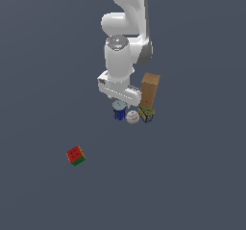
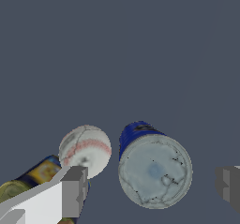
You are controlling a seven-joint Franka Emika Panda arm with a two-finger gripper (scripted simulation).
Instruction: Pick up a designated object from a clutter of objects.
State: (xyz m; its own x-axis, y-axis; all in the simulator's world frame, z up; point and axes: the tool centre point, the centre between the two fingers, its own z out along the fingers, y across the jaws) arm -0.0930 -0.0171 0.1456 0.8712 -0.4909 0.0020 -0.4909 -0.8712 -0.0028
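Wrist view: gripper [image 2: 152, 188] fingers [image 2: 74, 190] spread wide, holding nothing, either side of blue can [image 2: 154, 170], lid up; baseball [image 2: 85, 150] just beside can; yellow-green tin [image 2: 28, 178] partly hidden.
Exterior view: puzzle cube [image 1: 75, 155] well apart; can [image 1: 119, 110] under gripper, apparently untouched; cardboard box [image 1: 149, 90] upright behind the tin [image 1: 146, 114].

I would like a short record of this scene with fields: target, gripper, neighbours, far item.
target: blue can, upright, silver-grey lid facing up
gripper: gripper open, above the can, one finger on each side, not touching it
neighbours: baseball right beside the can; yellow-green tin and tall brown box further to the exterior view's right
far item: puzzle cube, alone, away from the group
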